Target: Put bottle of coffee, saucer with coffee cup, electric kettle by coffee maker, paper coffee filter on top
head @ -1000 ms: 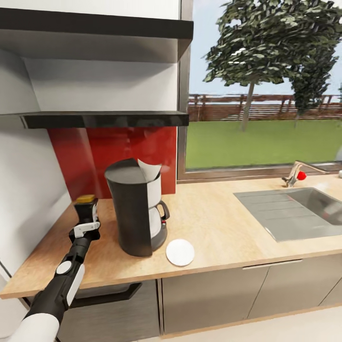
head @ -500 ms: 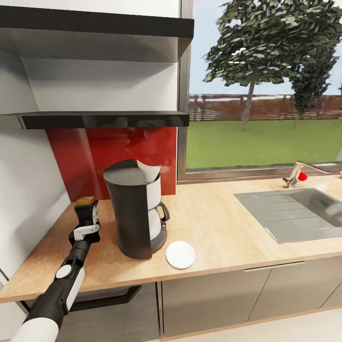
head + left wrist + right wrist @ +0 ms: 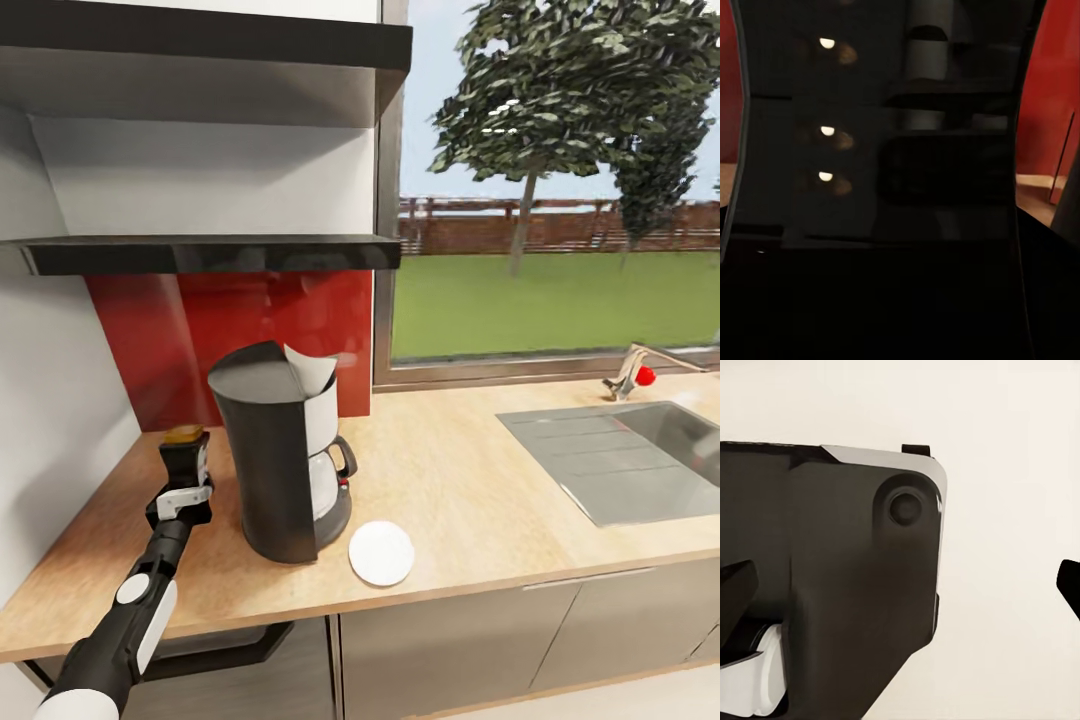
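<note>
The long light wood counter (image 3: 470, 500) runs under the window, with the sink (image 3: 640, 455) set in at the far right. The dark kitchen shelf (image 3: 210, 252) hangs on the wall above its left end. The tall grey coffee maker (image 3: 275, 450) stands upright on the counter, the paper coffee filter (image 3: 308, 366) poking from its top. The left hand (image 3: 181, 497) is clamped on the bottle of coffee (image 3: 186, 455), upright just left of the coffee maker. The saucer (image 3: 381, 552) lies flat near the counter's front edge, just right of the machine. The right hand's state I cannot tell
</note>
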